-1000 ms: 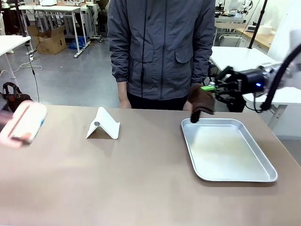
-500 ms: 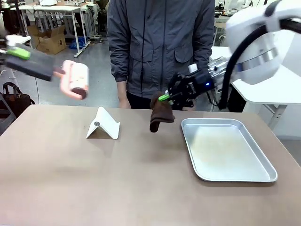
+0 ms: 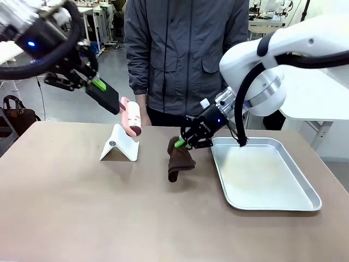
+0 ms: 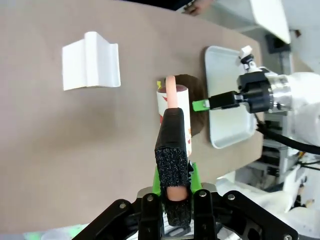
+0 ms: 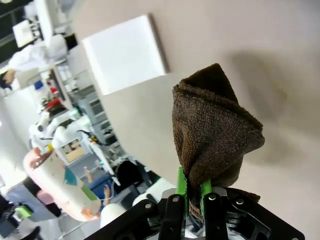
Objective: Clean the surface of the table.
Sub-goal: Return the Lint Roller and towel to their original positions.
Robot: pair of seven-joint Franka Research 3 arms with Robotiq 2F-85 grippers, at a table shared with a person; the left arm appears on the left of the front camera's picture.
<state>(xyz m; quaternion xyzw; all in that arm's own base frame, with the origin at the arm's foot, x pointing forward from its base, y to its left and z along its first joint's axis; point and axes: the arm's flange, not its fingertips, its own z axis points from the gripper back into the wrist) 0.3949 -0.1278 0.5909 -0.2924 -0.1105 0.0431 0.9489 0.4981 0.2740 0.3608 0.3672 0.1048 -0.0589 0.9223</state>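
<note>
R gripper pinches brown cloth above table, L gripper holds lint roller.

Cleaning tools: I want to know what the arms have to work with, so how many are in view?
2. A lint roller in the left gripper above the table; a brown cloth in the right gripper.

brown cloth in right tool now lower and further left, still above table; lint roller nearer middle

Table: wide, matte brownish-taupe top, smooth, level.
</note>
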